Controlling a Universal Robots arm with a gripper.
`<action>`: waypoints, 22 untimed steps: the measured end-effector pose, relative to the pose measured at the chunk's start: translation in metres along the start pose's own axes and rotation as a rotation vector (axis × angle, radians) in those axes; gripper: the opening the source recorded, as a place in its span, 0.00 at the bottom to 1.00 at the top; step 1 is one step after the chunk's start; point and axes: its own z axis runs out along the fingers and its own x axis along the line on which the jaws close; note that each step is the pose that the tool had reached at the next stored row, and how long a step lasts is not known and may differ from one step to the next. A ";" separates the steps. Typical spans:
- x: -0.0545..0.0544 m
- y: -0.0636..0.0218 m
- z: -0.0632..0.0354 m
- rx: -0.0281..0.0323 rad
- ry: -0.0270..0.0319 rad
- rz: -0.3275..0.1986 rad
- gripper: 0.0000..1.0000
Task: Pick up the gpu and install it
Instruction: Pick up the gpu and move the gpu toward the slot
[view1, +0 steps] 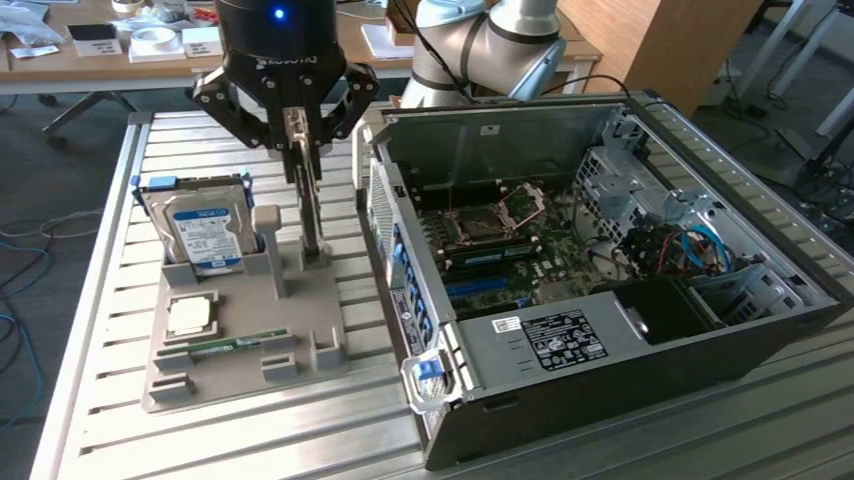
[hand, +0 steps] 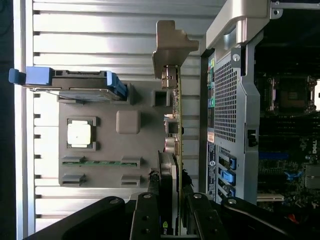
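gripper (view1: 304, 135) pinching gpu (view1: 311, 212) edge, case (view1: 601, 385) close beside

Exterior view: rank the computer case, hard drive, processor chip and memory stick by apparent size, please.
1. computer case
2. hard drive
3. processor chip and memory stick: one is square, the other long and thin, and they look too alike in area to rank.

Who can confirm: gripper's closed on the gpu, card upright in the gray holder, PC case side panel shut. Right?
Wrong on the case: the exterior view shows the PC case open, side panel off, motherboard exposed. The rest stands: the gripper is closed on the gpu, which is upright in the gray holder.
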 end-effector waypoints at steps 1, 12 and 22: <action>0.000 0.0000 -0.0008 0.0000 0.0001 0.000 0.27; -0.007 0.0001 -0.0007 -0.0017 0.0001 0.000 0.27; -0.038 0.0004 -0.0009 -0.0239 0.0002 0.001 0.27</action>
